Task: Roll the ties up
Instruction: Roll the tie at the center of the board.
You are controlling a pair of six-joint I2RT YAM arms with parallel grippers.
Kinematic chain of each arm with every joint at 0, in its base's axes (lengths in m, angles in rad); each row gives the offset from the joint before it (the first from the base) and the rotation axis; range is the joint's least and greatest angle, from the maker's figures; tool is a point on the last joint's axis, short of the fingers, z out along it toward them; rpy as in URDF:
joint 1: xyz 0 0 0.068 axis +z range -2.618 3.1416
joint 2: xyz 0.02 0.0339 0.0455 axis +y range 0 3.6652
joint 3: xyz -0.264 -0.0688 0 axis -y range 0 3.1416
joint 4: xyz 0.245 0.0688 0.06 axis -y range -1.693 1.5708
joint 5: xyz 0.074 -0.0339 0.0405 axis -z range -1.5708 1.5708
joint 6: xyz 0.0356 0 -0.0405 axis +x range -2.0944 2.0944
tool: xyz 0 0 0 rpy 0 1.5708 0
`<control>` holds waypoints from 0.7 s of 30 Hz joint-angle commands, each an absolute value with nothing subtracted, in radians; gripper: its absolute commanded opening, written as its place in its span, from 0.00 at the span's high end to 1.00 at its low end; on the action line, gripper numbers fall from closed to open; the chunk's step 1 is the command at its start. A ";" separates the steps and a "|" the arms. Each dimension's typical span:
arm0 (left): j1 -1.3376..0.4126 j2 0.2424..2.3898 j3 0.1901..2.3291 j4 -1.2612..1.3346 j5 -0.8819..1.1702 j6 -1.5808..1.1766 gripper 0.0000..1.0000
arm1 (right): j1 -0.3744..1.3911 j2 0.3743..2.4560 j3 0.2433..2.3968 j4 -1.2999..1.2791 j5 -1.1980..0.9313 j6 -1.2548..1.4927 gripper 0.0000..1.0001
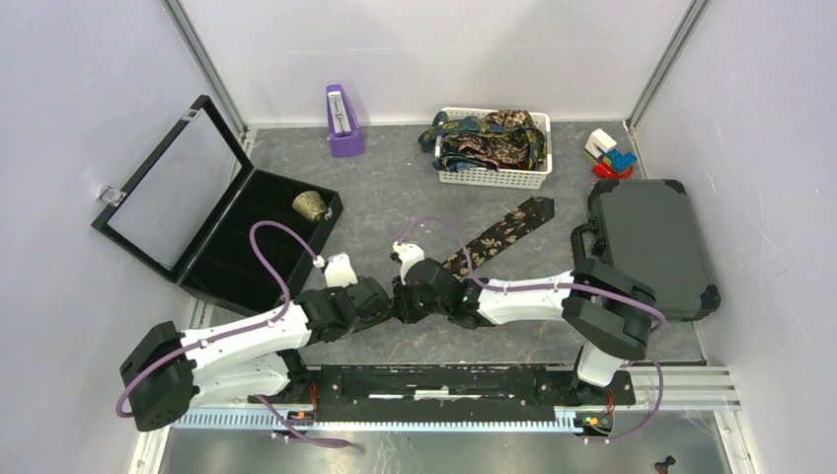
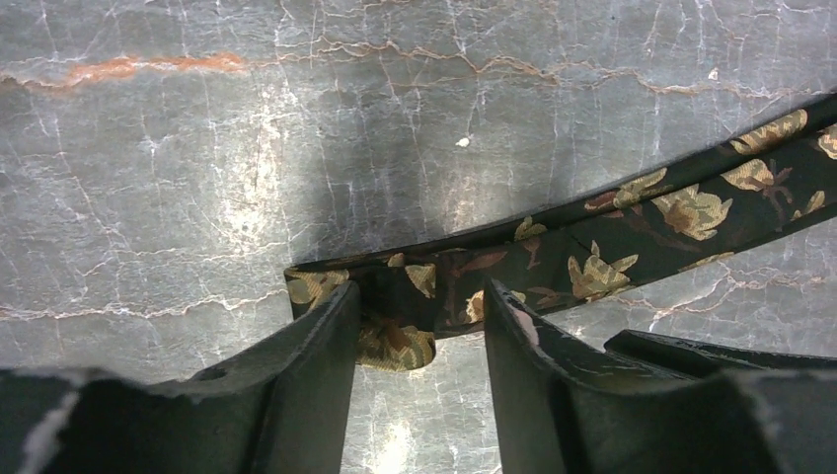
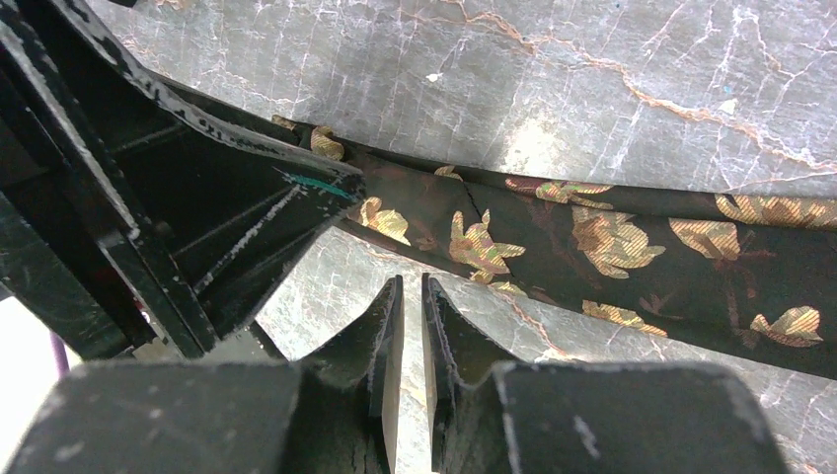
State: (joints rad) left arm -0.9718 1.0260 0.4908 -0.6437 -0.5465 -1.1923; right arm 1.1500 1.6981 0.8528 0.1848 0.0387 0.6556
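The white-and-black left arm [image 1: 237, 341] and right arm [image 1: 523, 299] reach inward, their wrists almost meeting low down. The black two-finger left gripper [image 2: 419, 308] has its jaws apart. The right gripper [image 3: 413, 288] has its jaws nearly together.

Pale walls [image 1: 79, 99] enclose a grey marbled tabletop [image 1: 395, 197].

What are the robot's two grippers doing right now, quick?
Left gripper: open, around the folded end of the tie.
Right gripper: shut, holding nothing.

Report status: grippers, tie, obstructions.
Left gripper open, straddling folded end of tie. Right gripper shut, empty, alongside. Rest lies flat, unrolled. Nothing blocking.
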 commanded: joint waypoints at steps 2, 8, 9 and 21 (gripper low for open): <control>-0.983 1.031 0.517 -0.642 -0.570 -1.175 0.41 | 1.149 1.646 0.857 0.198 0.063 0.642 0.82; -0.985 1.017 0.532 -0.653 -0.571 -1.186 0.41 | 1.150 1.642 0.862 0.199 0.064 0.642 0.82; -0.986 1.010 0.539 -0.664 -0.574 -1.187 0.41 | 1.149 1.642 0.865 0.199 0.064 0.642 0.82; -0.986 0.867 0.570 -0.803 -0.624 -1.208 0.46 | 1.149 1.659 0.896 0.210 0.033 0.641 0.82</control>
